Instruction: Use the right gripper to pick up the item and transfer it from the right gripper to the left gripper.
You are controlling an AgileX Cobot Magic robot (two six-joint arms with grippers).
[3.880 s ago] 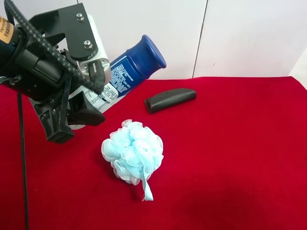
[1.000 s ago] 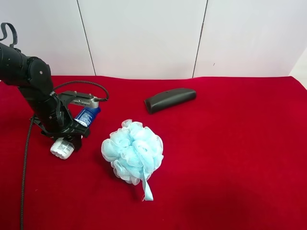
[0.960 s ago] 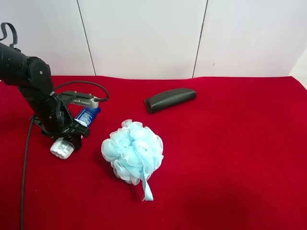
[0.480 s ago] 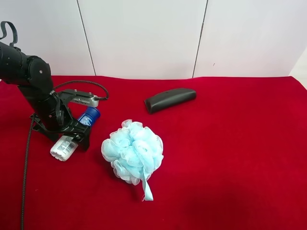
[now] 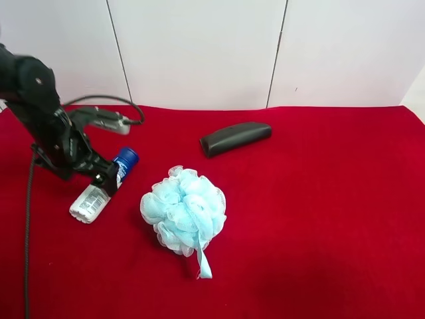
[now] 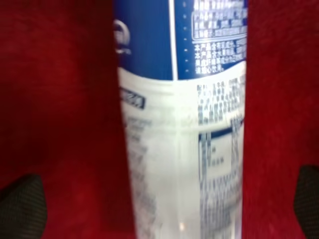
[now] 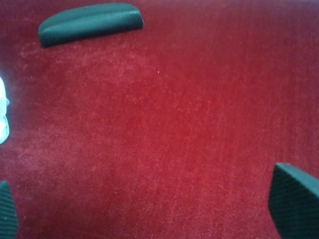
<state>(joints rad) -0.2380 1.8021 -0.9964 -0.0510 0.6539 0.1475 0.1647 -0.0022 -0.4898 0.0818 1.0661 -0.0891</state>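
Observation:
The item, a small bottle (image 5: 90, 201) with a dark blue cap (image 5: 126, 157), lies on its side on the red cloth (image 5: 319, 199) at the exterior view's left. The left gripper (image 5: 103, 177), on the arm at that view's left, hovers just over the bottle's upper part. In the left wrist view the bottle (image 6: 184, 99) lies between the two fingertips (image 6: 22, 206), which stand wide apart and clear of it; the left gripper (image 6: 164, 204) is open. The right gripper (image 7: 149, 206) is open and empty over bare cloth, and is out of the exterior view.
A light-blue mesh loofah (image 5: 184, 210) sits right beside the bottle. A dark oblong case (image 5: 236, 137) lies further back; it also shows in the right wrist view (image 7: 89, 22). A white wall (image 5: 265, 46) stands behind the cloth.
The left gripper brought the bottle down from near the camera to the cloth, let go of it, and has risen and drawn back a little. The bottle stays lying there.

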